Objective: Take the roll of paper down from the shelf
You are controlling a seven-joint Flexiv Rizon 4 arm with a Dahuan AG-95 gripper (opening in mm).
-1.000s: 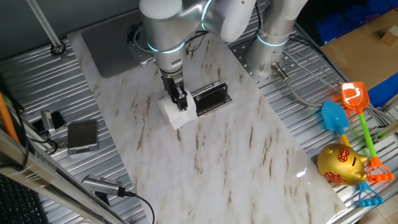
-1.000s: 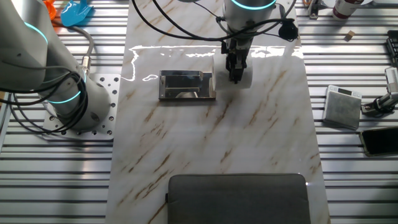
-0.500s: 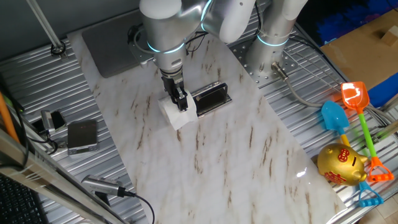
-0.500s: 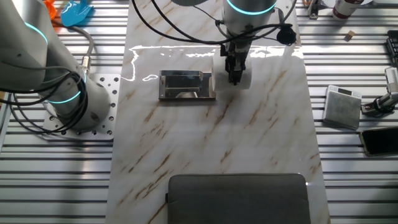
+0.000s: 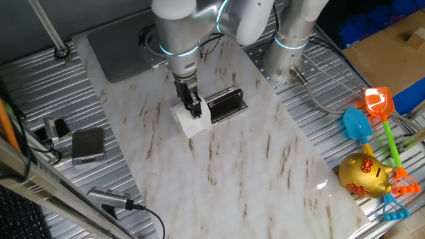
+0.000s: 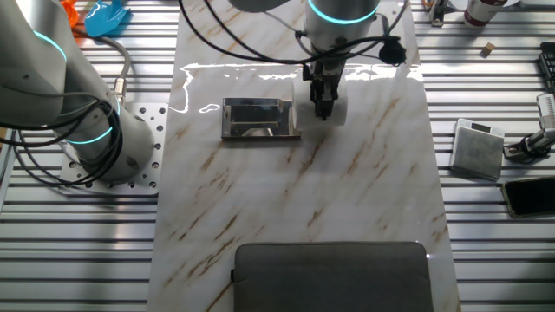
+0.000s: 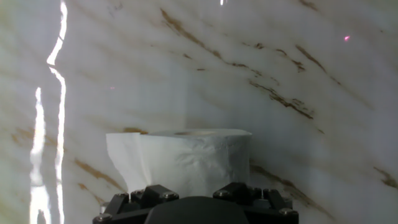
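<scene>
**Paper roll off the shelf, in the jaws' keeping**

The gripper (image 5: 193,111) has its jaws closed on the one roll of paper (image 5: 188,122), left of centre, beside the single empty shelf (image 5: 225,105) on the desk (image 5: 252,172); looking light and soft, it is crushing easily, so holding across the sides suits.
</scene>
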